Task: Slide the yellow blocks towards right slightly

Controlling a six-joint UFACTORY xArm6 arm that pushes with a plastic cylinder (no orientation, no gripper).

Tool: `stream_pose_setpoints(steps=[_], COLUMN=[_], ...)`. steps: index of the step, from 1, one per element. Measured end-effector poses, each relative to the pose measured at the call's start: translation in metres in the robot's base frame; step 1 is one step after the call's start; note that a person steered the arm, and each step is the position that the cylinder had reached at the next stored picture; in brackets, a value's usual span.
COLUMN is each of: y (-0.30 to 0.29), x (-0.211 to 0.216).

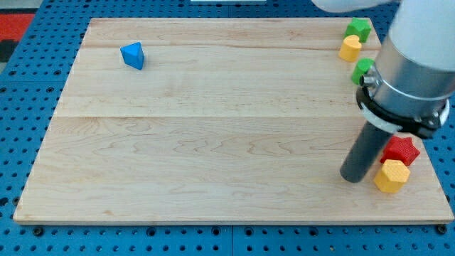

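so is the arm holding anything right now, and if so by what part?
Nothing is held; the arm ends in a bare rod. My tip rests on the board just to the view's left of the lower yellow block, close beside it; contact cannot be told.

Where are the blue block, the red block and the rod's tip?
blue block (132, 55): camera view, its middle, upper left.
red block (402, 149): camera view, its visible top.
my tip (351, 176): camera view, rod's very end, left of the lower yellow block (391, 176).

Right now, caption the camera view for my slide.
My tip rests left of the lower yellow block, red block behind; another yellow block sits top right.
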State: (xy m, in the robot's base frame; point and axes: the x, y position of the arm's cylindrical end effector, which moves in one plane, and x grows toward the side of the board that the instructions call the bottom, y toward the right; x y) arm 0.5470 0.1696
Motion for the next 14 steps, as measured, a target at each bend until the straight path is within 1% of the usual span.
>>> stream_pose_setpoints(steps=[1,2,3,4,5,6,7,8,10,11,12,13,14], y=[0.021,0.045,0.059,0.053,0.086,0.086,0.018,-0.036,-0.016,0.006,0.010,0.014,0.049], x=[0.003,0.019,0.021,0.067,0.071,0.066,0.058,-0.011,-0.162,-0.218,-0.252,-0.276,-0.277])
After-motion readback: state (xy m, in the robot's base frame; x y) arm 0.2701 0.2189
